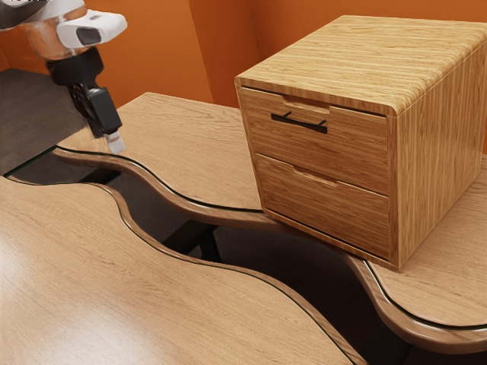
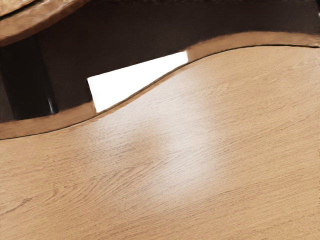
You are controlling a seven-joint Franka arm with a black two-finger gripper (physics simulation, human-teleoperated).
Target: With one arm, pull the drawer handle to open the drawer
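1. Exterior: gripper [image 1: 114,142] hangs well apart from the cabinet [image 1: 426,152], toward the exterior view's left; can't tell if open or closed. Handle [image 1: 299,122] on the cabinet's top drawer [image 1: 342,148], which looks shut.
2. Wrist: bare tabletop [image 2: 200,165] under the hand.
3. Step: approach. Next: reach the handle.

A pale wood-grain table [image 2: 190,170] with a soft sheen runs to a wavy, darker-rimmed edge [image 2: 150,94], beyond which lies a dark gap [image 2: 125,40] holding a bright white slanted patch [image 2: 135,80], with another wooden edge [image 2: 35,20] past the gap.
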